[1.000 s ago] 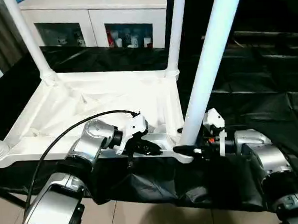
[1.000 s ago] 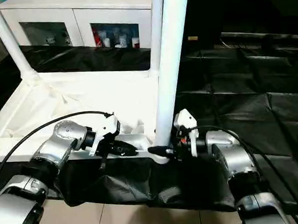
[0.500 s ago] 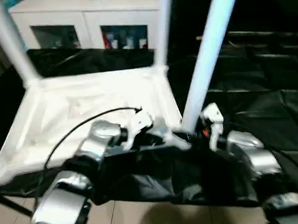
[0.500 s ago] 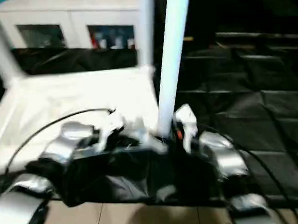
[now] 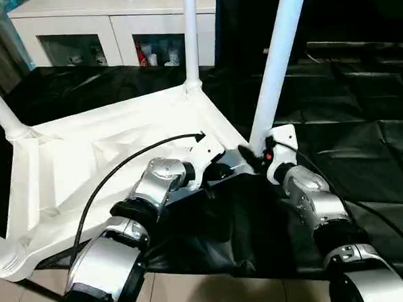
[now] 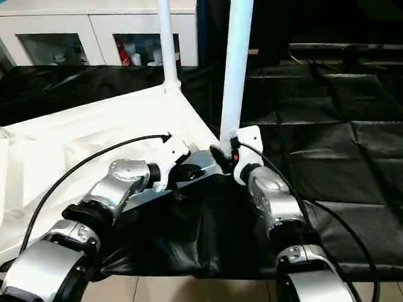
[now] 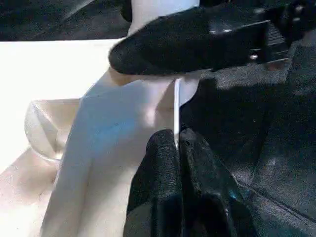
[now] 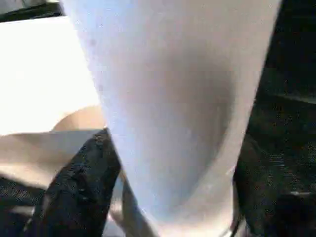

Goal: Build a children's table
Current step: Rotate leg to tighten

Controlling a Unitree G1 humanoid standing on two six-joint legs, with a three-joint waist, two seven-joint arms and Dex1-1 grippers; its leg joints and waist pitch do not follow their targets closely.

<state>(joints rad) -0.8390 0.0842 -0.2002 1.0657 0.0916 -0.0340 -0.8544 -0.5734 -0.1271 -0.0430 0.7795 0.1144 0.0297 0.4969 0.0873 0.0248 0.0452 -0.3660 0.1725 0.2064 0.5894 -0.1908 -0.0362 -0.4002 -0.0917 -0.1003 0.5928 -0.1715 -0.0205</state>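
Observation:
The children's table lies upside down, its white top point(image 5: 87, 164) with the ribbed underside facing up on the black cloth. Four white legs stand up from its corner sockets: a near right leg point(image 5: 278, 59), a far leg point(image 5: 190, 36) and two left legs point(image 5: 0, 107). My left gripper point(image 7: 177, 136) is shut on the top's thin rim point(image 7: 176, 98), right beside the near right corner. My right gripper point(image 5: 256, 155) is at the foot of the near right leg point(image 8: 163, 98), with a black finger point(image 8: 79, 182) on either side of it.
The black-draped work table point(image 5: 363, 149) stretches out to the right and behind. A white cabinet point(image 5: 114, 27) with glass doors stands at the back. A black cable point(image 5: 121, 169) arcs over my left forearm. Light floor point(image 5: 195, 293) shows below the cloth's front edge.
The table top has swung round on the cloth, and its corner with the held leg now lies farther from me. Both grippers went with it. The view shifted too.

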